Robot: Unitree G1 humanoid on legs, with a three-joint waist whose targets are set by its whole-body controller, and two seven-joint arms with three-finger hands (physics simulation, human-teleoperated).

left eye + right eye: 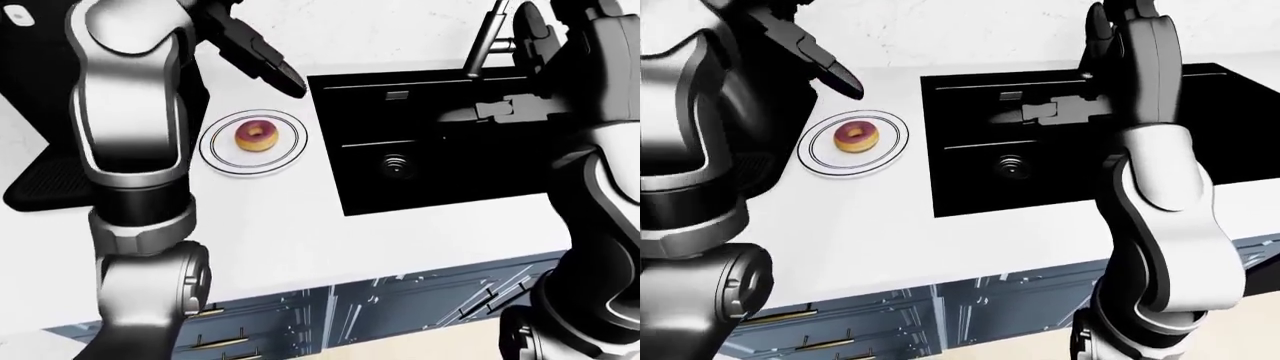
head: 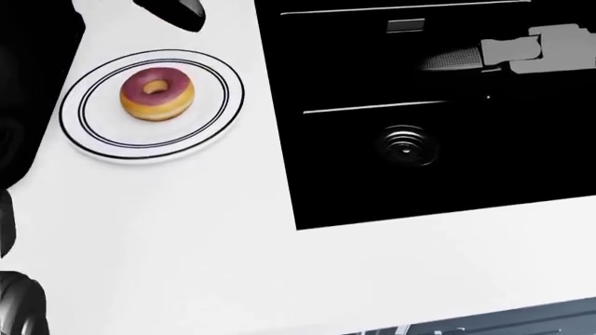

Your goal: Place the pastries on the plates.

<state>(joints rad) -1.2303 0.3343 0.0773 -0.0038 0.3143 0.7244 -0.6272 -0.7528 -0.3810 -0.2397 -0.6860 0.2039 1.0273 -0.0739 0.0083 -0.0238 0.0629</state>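
Observation:
A donut with pink icing lies flat near the middle of a white plate with dark rings on the white counter, left of the sink. My left hand hovers above the plate's top-right side, black fingers stretched out and open, apart from the donut; only its fingertips show at the head view's top edge. My right hand is raised over the sink with its fingers pointing up, open and holding nothing. No other pastry or plate is in view.
A black sink with a round drain fills the right of the counter, with a faucet above it. A dark appliance stands left of the plate. Blue-grey cabinet drawers run below the counter's edge.

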